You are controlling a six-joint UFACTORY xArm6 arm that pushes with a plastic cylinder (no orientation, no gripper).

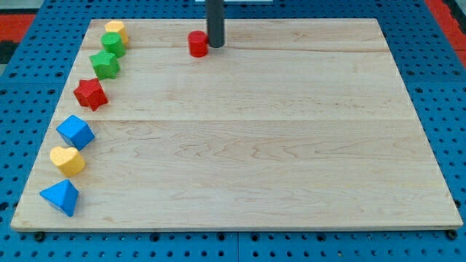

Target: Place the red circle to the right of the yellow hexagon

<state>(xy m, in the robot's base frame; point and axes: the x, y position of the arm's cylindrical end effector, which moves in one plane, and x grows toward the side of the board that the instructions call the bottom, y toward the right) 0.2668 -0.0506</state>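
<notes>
Rod's tip [215, 45] sits just right of the red circle [197, 44], touching; no pincer here, yellow hexagon [116, 30] far left.

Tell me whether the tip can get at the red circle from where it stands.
Probably yes. My tip stands just to the view's right of the red circle, touching it or nearly so, and no other block lies between them.

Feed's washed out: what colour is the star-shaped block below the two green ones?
Red: the red star block, clear in the camera view.
</notes>
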